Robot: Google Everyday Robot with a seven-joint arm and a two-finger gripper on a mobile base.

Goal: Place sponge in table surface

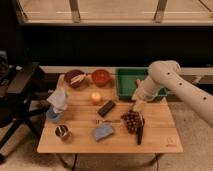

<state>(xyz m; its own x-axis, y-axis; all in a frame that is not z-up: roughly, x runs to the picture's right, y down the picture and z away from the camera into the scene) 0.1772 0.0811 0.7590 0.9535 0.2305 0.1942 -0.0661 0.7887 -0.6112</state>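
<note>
The sponge is a small flat light-blue pad lying on the light wooden table surface, near the front edge at the middle. My gripper hangs at the end of the white arm that reaches in from the right. It is just in front of the green tray's near edge, above the table. It is up and to the right of the sponge, apart from it, with a dark cluster between them. I see nothing held in it.
A green tray sits at the back right, with two bowls left of it. An orange ball, a black block, a fork, a dark cluster, a black tool, a metal cup and a pale cloth lie around. A black chair stands left.
</note>
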